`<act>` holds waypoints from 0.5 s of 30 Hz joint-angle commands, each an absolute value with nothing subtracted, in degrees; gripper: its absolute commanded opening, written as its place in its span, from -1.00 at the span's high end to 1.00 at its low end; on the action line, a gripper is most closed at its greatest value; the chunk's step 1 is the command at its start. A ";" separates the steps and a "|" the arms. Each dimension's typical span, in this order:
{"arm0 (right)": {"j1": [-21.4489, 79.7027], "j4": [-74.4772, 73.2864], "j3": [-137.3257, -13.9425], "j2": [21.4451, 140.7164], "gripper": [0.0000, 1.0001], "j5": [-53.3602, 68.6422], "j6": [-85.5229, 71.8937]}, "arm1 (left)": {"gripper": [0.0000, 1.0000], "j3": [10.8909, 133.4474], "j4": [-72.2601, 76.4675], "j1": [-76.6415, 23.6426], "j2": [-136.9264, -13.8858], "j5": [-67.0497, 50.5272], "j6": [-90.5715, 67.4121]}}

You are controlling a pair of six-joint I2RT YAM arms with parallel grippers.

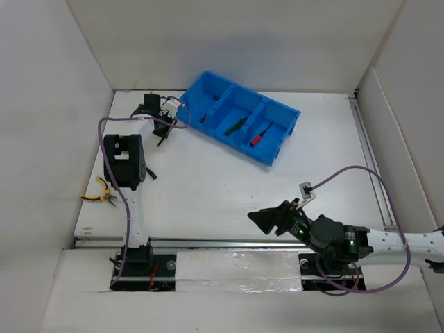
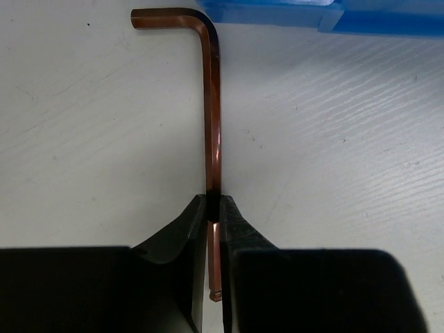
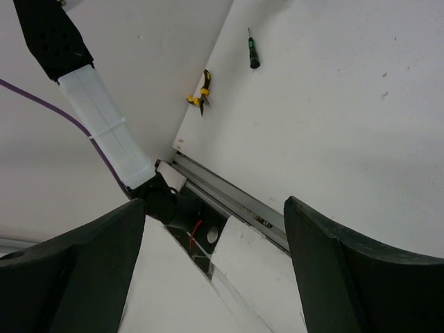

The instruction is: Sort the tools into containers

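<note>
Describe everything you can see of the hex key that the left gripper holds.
The hex key is a thin L-shaped metal rod, dark with a coppery shine. The left gripper is shut on its long arm near one end, and a short stub shows past the fingertips. The long arm points straight away from the gripper. The short arm bends sideways at the far end, close to the blue bin. Whether it touches the table cannot be told.

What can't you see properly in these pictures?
Top view: the tool in the blue bin's left section is too small to name.
Left wrist view: the top edge cuts off the bin; the left hand covers part of the bent key.
Right wrist view: the pliers are too tiny for details.
</note>
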State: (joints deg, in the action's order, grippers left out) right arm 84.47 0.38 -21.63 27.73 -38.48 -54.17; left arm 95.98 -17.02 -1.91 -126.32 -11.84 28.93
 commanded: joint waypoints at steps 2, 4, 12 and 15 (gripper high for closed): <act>84.99 1.23 -21.71 26.72 -0.70 -37.88 -54.05 | 1.00 93.43 -22.15 -2.37 -129.29 -11.08 28.13; 84.99 0.97 -21.62 26.37 -0.70 -37.88 -54.23 | 1.00 92.81 -21.45 -2.37 -128.67 -10.64 27.69; 84.99 0.53 -21.71 25.40 -0.69 -37.71 -54.84 | 1.00 85.01 -17.59 -2.37 -123.33 -10.10 23.82; 84.99 0.53 -21.88 25.58 -0.69 -37.62 -54.76 | 1.00 81.14 -14.69 -2.37 -118.41 -9.50 22.94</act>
